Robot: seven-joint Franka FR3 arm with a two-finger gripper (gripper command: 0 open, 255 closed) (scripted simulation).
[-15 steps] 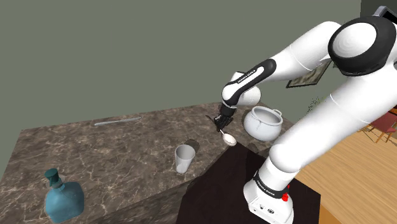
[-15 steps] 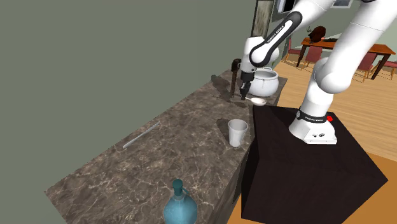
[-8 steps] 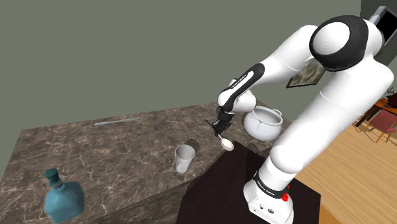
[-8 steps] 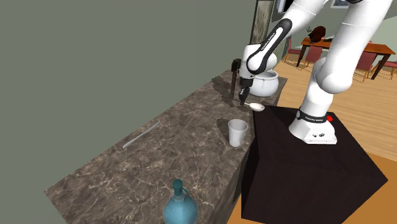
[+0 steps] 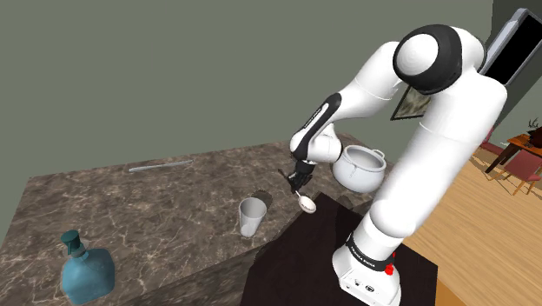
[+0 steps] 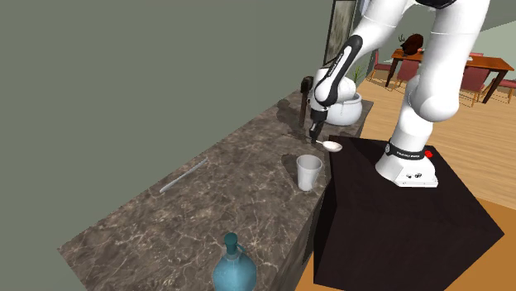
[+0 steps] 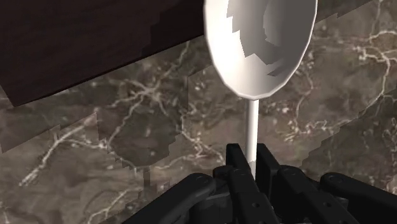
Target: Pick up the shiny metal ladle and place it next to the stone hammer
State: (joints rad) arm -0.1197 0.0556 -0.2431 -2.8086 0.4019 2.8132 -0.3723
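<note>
My black gripper (image 5: 298, 178) hangs over the dark marble counter (image 5: 174, 209) near its edge by the stand, shut on the thin handle of a white ladle (image 5: 306, 202). The ladle's bowl points down and away from the fingers, a little above the counter. In the wrist view the two fingers (image 7: 236, 167) clasp the handle and the ladle's bowl (image 7: 261, 44) sits beyond them. From the second exterior view, the gripper (image 6: 314, 135) holds the ladle (image 6: 332, 145) just in front of a dark upright object (image 6: 306, 97), possibly the hammer, partly hidden by the arm.
A white open pot (image 5: 358, 168) stands behind the arm at the counter's end. A white cup (image 5: 252, 216) stands near the counter's front edge, short of the gripper. A blue bottle (image 5: 87, 269) and a thin grey rod (image 5: 161, 165) lie farther off. The dark stand (image 5: 295, 261) abuts the counter.
The gripper has carried the ladle along the counter's edge away from the white pot and toward the cup, and slightly lower. The arm's upper links have swung the same way.
</note>
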